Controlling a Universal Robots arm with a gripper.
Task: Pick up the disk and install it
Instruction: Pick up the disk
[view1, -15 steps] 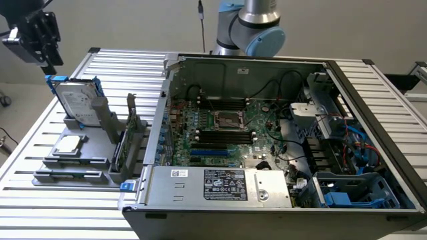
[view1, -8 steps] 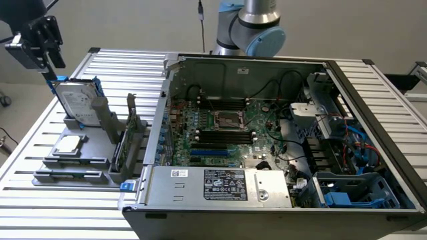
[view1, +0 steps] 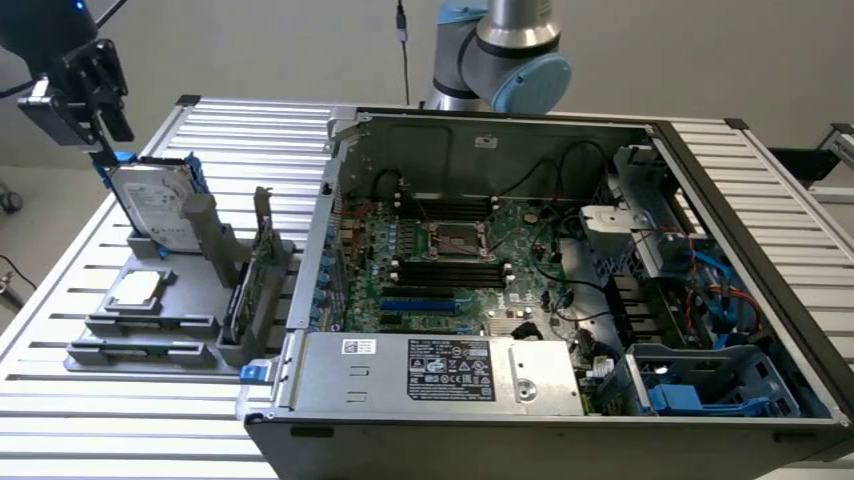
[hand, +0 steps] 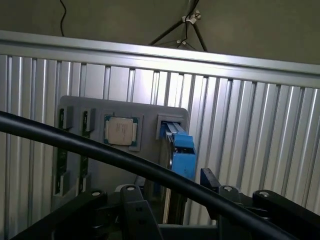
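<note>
The disk (view1: 151, 207) stands on edge in a slot of the grey holder (view1: 147, 335) at the exterior view's left. It is silver with a white label and has a bright blue carrier around it. My gripper (view1: 104, 145) hangs just above the disk's upper far corner, close to the blue frame. In the wrist view the disk (hand: 182, 150) shows edge-on by its blue carrier. My gripper (hand: 172, 196) is open, with one black finger on each side of that edge and a gap to each.
A small square silver chip (view1: 138, 290) lies flat on the holder, and a card (view1: 260, 270) stands upright at the holder's right edge in the exterior view. The open computer case (view1: 747, 240) lies to the exterior view's right, with a blue drive bay (view1: 694, 385) in its near corner. A black cable (hand: 100, 152) crosses the wrist view.
</note>
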